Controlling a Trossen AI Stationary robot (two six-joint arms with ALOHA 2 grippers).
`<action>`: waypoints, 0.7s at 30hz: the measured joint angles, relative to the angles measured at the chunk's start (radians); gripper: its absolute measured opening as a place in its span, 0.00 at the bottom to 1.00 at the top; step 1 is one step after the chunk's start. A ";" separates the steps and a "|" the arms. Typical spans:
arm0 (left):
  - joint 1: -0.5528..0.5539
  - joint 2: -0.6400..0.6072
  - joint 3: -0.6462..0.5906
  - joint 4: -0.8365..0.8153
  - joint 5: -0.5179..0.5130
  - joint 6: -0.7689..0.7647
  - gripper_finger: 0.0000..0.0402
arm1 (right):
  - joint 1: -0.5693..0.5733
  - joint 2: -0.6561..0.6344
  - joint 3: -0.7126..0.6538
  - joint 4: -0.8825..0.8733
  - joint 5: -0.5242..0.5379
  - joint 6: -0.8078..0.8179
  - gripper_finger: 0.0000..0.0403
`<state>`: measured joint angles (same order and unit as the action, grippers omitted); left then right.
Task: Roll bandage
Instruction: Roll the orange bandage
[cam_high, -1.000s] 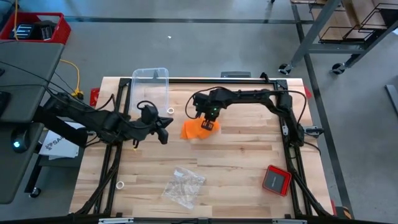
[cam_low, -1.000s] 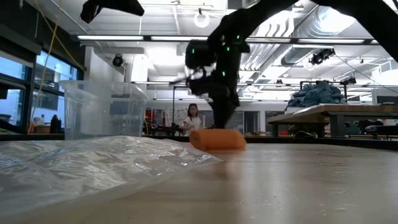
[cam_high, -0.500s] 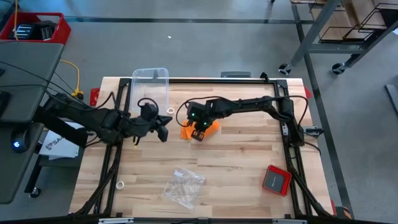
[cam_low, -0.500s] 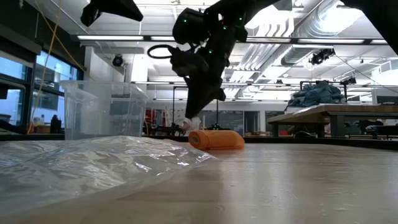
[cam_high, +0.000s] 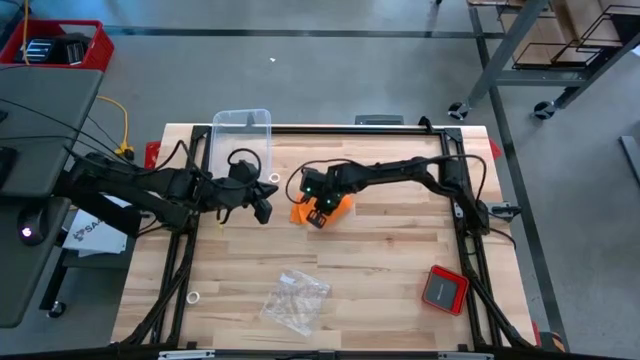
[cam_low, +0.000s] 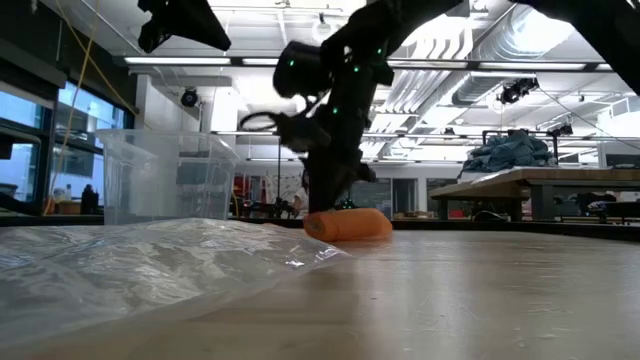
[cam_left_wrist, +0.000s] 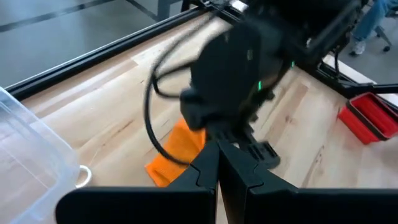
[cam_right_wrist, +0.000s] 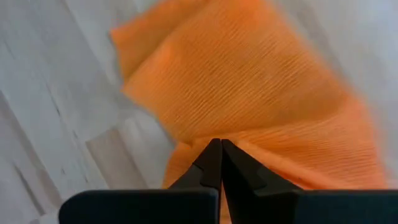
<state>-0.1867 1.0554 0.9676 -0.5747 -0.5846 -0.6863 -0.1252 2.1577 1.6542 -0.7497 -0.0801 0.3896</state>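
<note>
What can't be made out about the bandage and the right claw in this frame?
- High view: the right claw covers much of the bandage, so how far it is rolled is hidden.
- Low view: whether the shut claw tips touch or pinch the bandage is unclear; dark arm against backlight.
- Right wrist view: the bandage runs past the picture's edges; its ends are cut off.
- Left wrist view: the right arm blocks most of the bandage.

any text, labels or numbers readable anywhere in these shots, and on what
"SA": start of a dark printed word on the white paper sheet lying left of the wooden table; the rest is hidden by the left arm.
Small red square device with a grey face: no marking readable.
Bright orange fabric bandage: none.
Clear plastic bin: none.
</note>
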 joint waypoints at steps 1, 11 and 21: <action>0.004 0.000 0.000 -0.002 0.001 0.001 0.00 | 0.003 0.007 -0.001 0.006 -0.003 0.010 0.00; 0.005 0.000 0.000 -0.004 0.014 0.019 0.00 | 0.041 0.004 0.000 -0.092 0.001 -0.037 0.00; 0.006 0.044 -0.062 -0.008 0.032 0.004 0.00 | 0.046 -0.050 0.000 -0.137 0.009 -0.057 0.00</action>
<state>-0.1810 1.0991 0.9057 -0.5823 -0.5521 -0.6823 -0.0795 2.1074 1.6539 -0.8866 -0.0710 0.3322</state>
